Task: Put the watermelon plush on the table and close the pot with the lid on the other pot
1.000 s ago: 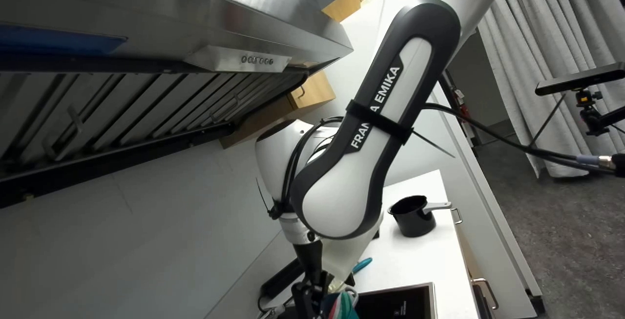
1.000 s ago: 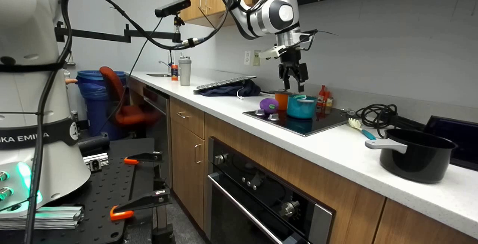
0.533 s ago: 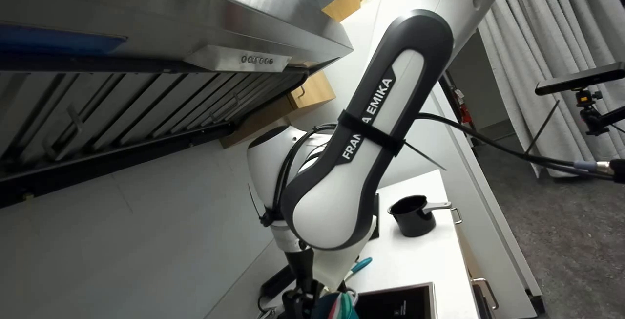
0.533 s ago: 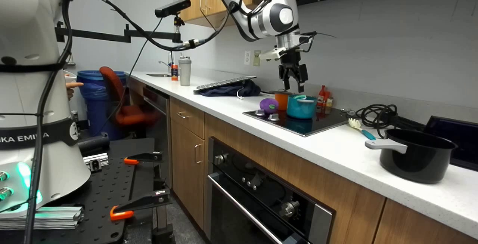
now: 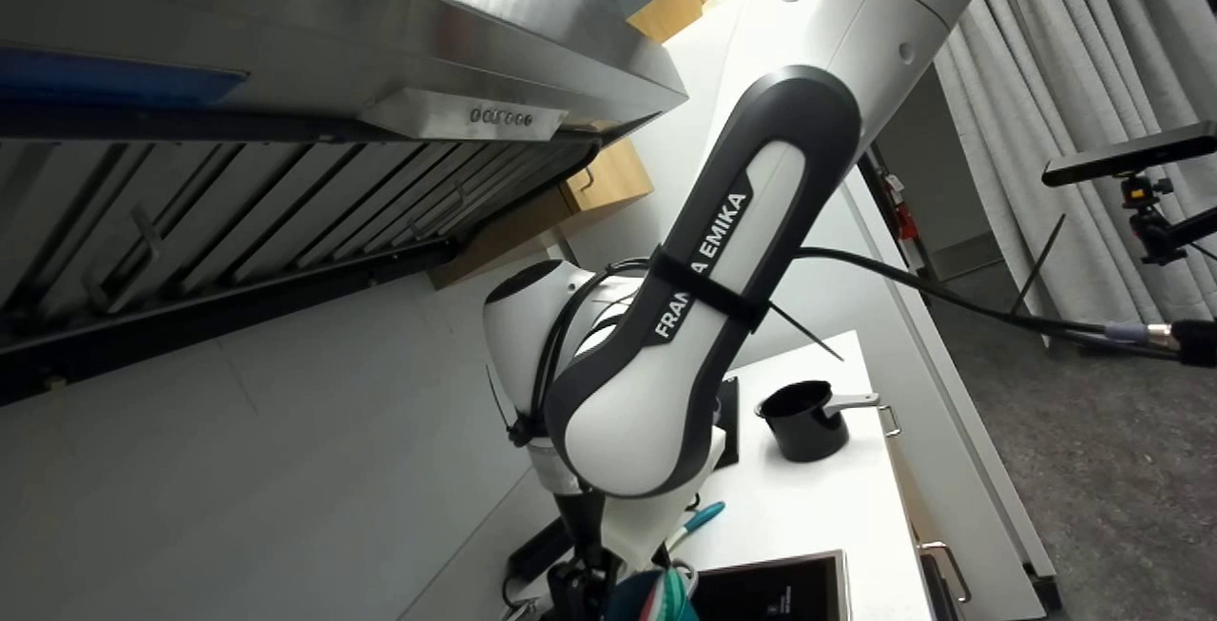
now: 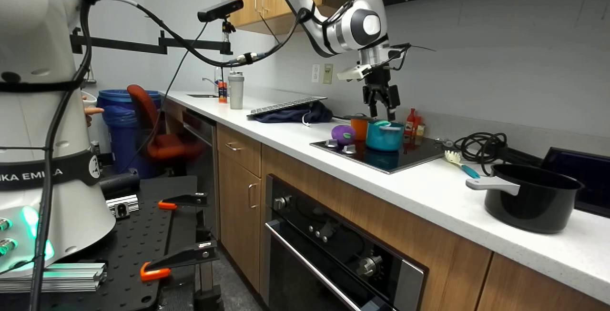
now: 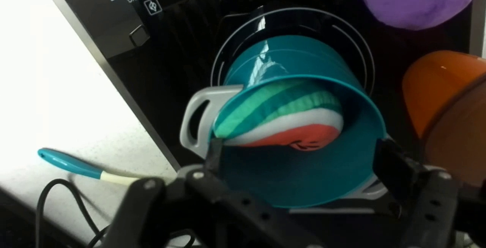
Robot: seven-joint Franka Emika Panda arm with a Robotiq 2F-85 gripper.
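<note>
Watermelon plush [image 7: 283, 113], one: lying in teal pot [image 7: 292, 59], probably weighing little, squashing softly, thick middle seemingly inviting a pinch. Gripper [image 7: 299, 157]: hanging above, fingers standing apart.

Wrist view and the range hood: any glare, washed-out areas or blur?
Wrist view: table washed out at upper left, teal pot streaked with glare, end effector dark and soft-focused; in an exterior view, range hood reflecting bright light.
</note>
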